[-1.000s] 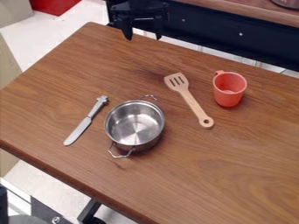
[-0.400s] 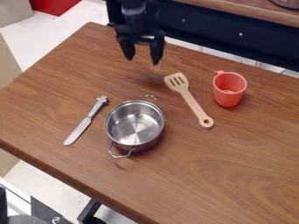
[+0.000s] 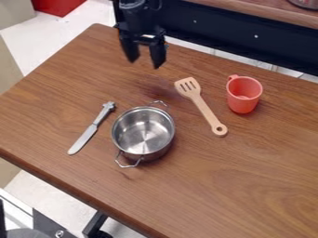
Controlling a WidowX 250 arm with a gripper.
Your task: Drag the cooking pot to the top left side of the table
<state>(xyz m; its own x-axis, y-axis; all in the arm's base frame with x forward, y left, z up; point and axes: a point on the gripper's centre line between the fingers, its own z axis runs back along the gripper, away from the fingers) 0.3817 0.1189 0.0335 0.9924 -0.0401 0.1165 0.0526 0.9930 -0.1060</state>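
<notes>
The black gripper (image 3: 144, 63) hangs open over the upper left part of the wooden table (image 3: 248, 160), above and behind the pot, with nothing between its fingers. A shiny steel cooking pot (image 3: 143, 132) stands upright and empty left of the table's middle. One wire handle points up toward the gripper's side, the other down toward the front edge. The gripper is apart from the pot.
Left of the pot lies a silver knife (image 3: 91, 128). A wooden slotted spatula (image 3: 202, 107) lies to the pot's upper right, and a coral-red cup (image 3: 243, 95) stands beyond it. A dark beam (image 3: 223, 33) runs behind the table's back edge.
The gripper has come down from the top edge over the table, lately shifting slightly left. Pot, knife, spatula and cup have kept their places.
</notes>
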